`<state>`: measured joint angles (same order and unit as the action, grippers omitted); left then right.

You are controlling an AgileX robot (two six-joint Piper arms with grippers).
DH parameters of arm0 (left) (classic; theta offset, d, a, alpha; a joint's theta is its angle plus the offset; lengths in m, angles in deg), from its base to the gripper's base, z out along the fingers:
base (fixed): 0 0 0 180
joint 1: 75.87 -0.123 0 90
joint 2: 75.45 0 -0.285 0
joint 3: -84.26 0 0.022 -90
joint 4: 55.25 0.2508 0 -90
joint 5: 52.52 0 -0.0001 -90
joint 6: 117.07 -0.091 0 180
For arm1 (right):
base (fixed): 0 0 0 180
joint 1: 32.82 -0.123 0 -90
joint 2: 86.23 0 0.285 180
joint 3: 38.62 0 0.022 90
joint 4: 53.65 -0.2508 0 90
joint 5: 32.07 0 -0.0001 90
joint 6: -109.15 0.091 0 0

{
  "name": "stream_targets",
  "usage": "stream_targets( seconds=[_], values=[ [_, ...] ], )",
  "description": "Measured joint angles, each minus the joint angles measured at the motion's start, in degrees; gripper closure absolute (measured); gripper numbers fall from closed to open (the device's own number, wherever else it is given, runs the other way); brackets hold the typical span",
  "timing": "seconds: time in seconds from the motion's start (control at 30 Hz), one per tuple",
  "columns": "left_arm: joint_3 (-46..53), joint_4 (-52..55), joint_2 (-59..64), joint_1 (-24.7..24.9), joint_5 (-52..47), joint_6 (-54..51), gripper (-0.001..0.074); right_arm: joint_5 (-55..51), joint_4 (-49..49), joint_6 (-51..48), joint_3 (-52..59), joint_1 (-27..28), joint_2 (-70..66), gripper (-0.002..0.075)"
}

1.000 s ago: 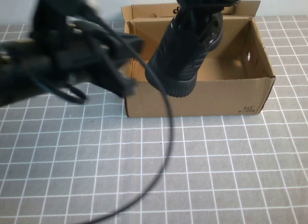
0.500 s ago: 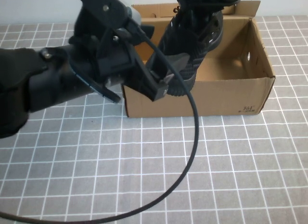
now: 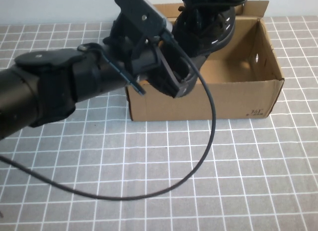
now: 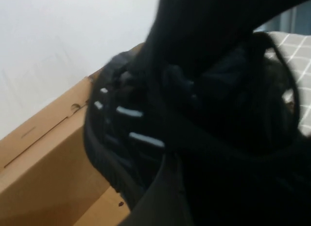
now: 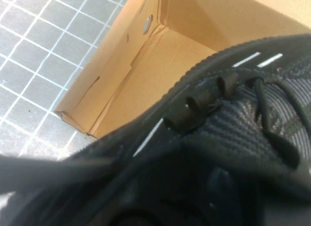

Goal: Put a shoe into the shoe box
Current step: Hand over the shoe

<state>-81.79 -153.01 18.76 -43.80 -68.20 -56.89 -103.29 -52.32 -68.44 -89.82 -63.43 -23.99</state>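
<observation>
Right tool (image 3: 206, 5), seemingly shut on the soft, light shoe (image 3: 206, 32), hangs over the shoe box (image 3: 248, 92); left tool (image 3: 174, 74) gapes empty beside its sole.

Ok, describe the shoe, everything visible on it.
The shoe is a black mesh sneaker with black laces, short white side stripes and a ridged dark sole edge. It hangs tilted above the open shoe box, over its far left part, not resting on the floor. The right tool is shut on its upper part from above; the left tool, open, sits at its lower end, contact unclear.
</observation>
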Motion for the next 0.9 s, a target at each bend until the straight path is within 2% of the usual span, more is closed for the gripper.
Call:
stream_targets(
  seconds=[0.47, 0.57, 0.77, 0.9],
  values=[
    [-5.8, -0.4, 6.2, 0.0, 3.9, -0.4, 0.0136, 0.6, -0.8, 0.0, 0.0, 0.1, -0.1, 0.0733],
    [-6.1, -0.6, 7.3, 0.0, 4.3, -0.4, 0.0189, 0.5, -0.8, 0.0, 0.0, 0.1, -0.5, 0.0733],
    [-6.3, -0.6, 8.1, 0.3, 4.8, -0.5, 0.0386, -0.5, -0.7, 0.0, 0.0, 0.1, -0.8, 0.0733],
    [-6.7, -0.6, 8.4, 0.4, 5.7, -1.0, 0.0484, -0.6, -0.5, 0.0, 0.0, 0.2, -0.8, 0.0733]
  ],
)
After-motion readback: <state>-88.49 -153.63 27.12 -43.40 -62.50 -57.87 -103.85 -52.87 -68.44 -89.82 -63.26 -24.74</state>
